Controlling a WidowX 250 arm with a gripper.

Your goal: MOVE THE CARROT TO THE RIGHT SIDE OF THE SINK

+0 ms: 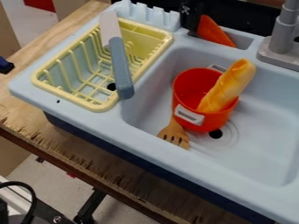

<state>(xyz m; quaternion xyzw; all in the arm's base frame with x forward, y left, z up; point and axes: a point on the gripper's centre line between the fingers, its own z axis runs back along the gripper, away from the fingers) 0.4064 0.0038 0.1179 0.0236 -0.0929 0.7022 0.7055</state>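
The orange wedge-shaped thing, most likely the carrot, is at the far side of the sink, slanting in the shallow recess of the far ledge, left of the grey faucet and beyond the red pot. It looks like a toy piece, so it should be light and easily carried; its faces seem smooth and firm, more apt to slip or turn in a grip than to crush, and little about it appears fragile. The better hold would be across its thicker middle, with the pinch set over its narrow width; a grip near the pointed lower end would leave the broad end free to swing, and the recess wall could get in the way of a low grasp. The black gripper is at the far edge, just beside the carrot's left side. How far it is open cannot be told, nor whether it has hold of the carrot or merely sits close to it; the dark shapes there run together. If the carrot is not yet held, a secure pinch would come first, then a lift clear of the ledge. The way to the right should pass well above the yellow bread that leans up out of the pot, and the faucet also calls for care.
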